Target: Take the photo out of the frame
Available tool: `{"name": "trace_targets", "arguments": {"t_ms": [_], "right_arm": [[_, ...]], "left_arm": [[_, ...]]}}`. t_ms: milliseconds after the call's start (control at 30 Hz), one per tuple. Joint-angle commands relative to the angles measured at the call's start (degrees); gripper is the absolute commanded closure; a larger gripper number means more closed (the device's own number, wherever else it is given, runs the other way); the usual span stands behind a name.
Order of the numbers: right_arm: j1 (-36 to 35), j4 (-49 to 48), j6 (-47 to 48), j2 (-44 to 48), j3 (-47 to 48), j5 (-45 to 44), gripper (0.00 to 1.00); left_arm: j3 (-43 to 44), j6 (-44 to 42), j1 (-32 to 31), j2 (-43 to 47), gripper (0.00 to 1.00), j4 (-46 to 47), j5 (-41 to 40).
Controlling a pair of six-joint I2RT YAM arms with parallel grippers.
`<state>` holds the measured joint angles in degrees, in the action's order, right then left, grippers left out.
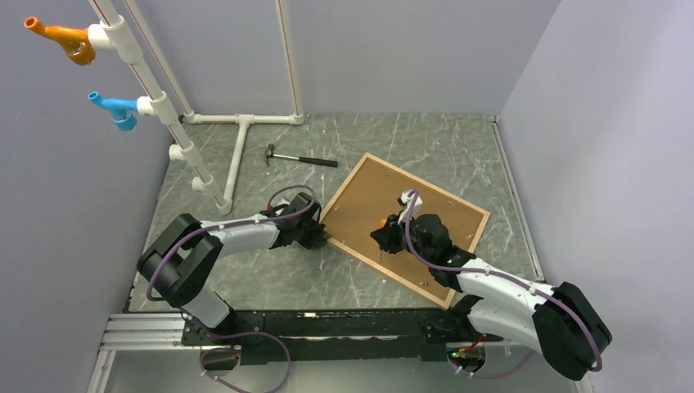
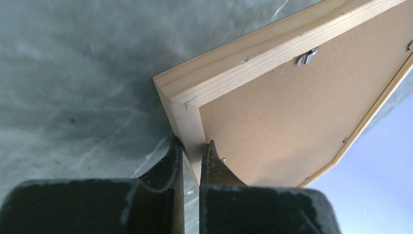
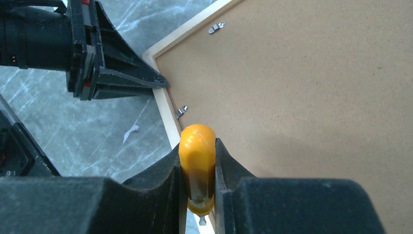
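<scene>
Now one frame (image 2: 234, 63), back up: left jaws pinch its edge, right jaws grip one orange handle (image 3: 197, 156)

Holds left arm (image 1: 245, 233) low, left gripper (image 2: 193, 145) pinched (jaws nearly together), right arm (image 1: 499, 286) bent inward, right gripper (image 3: 197, 146) clamped.

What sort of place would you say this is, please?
Probably a robotics lab test cell: plain grey walls enclosing a grey marble-patterned table, two black-and-white robot arms, and a white plastic pipe rack.
</scene>
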<state>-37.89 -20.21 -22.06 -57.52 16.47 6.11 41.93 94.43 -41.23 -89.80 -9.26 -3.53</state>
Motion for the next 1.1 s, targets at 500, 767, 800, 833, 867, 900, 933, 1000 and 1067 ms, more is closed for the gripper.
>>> {"name": "trace_targets", "arguments": {"t_ms": [500, 767, 800, 833, 867, 900, 933, 1000, 1067], "right_arm": [[-1.7, -6.1, 0.1, -29.1, 26.1, 6.4, 1.0], [-2.5, -6.5, -0.5, -41.0, 37.9, 7.3, 1.0], [-2.5, -6.4, -0.6, -42.2, 39.1, 7.6, 1.0], [-2.6, -6.2, -0.7, -43.8, 40.3, 8.0, 1.0], [-2.6, -6.2, -0.7, -44.7, 41.3, 8.1, 1.0], [-2.7, -6.2, -0.8, -45.5, 42.1, 8.3, 1.0], [-2.7, -6.1, -0.7, -46.4, 42.8, 8.4, 1.0], [-2.8, -6.0, -0.7, -47.5, 43.8, 8.2, 1.0], [-2.8, -6.1, -0.9, -48.6, 44.6, 7.9, 1.0]], "left_arm": [[5.7, -48.9, 15.3, -5.5, 1.0, 1.0, 4.5], [5.2, -50.4, 19.4, -9.1, 1.0, 7.6, 15.5], [5.0, -50.0, 19.6, -9.4, 1.0, 8.5, 16.7], [4.9, -49.7, 20.0, -9.7, 1.0, 8.8, 17.8], [4.7, -49.4, 20.2, -9.7, 1.0, 8.8, 18.3], [4.5, -49.2, 20.4, -9.6, 1.0, 10.0, 18.6], [4.3, -49.1, 20.5, -9.5, 1.0, 10.6, 18.8], [3.9, -48.9, 20.7, -9.1, 1.0, 11.2, 19.4], [3.7, -48.9, 20.7, -9.0, 1.0, 11.3, 19.9]]}}
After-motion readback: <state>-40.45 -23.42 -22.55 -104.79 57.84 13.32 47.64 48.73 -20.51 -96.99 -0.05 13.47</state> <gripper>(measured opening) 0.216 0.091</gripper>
